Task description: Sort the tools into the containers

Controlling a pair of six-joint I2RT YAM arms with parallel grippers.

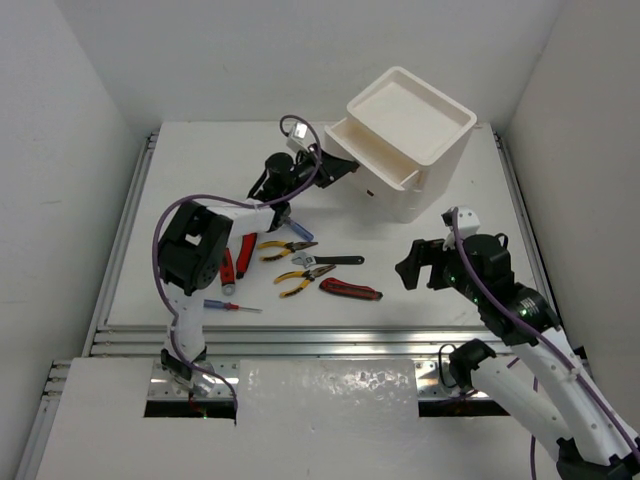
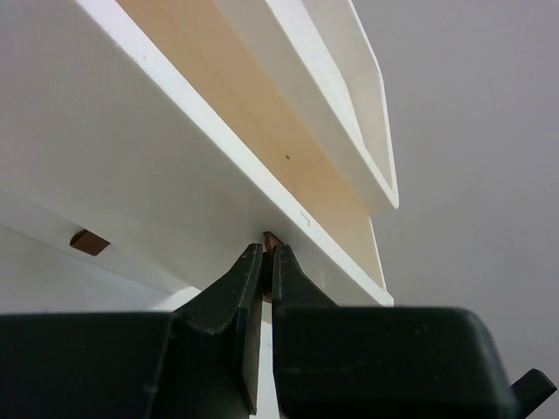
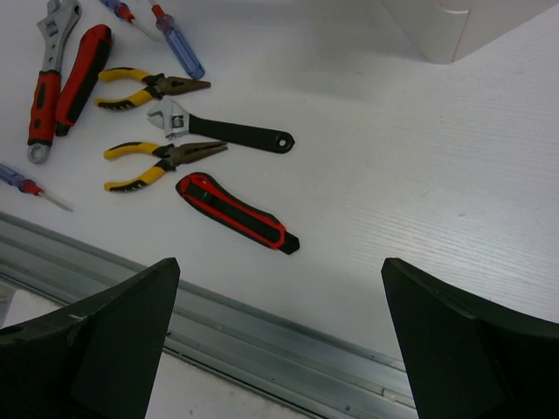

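The white drawer unit (image 1: 436, 172) stands at the back, right of centre, and its upper drawer (image 1: 372, 156) is pulled partly out to the left. My left gripper (image 1: 336, 168) is shut on that drawer's dark red tab (image 2: 271, 236). A second tab (image 2: 90, 242) shows lower down. The tools lie mid-table: two yellow pliers (image 1: 288, 249) (image 1: 304, 279), a black wrench (image 1: 331, 260), a red-and-black knife (image 1: 350, 290), a second red knife (image 1: 245, 253), a red wrench (image 1: 227, 270) and blue screwdrivers (image 1: 232, 306). My right gripper (image 1: 413, 265) is open and empty, right of the knife (image 3: 238, 213).
Metal rails (image 1: 320, 340) run along the table's near edge and both sides. White walls close in the left, back and right. The right wrist view shows the drawer unit's lower corner (image 3: 450, 30) at the top.
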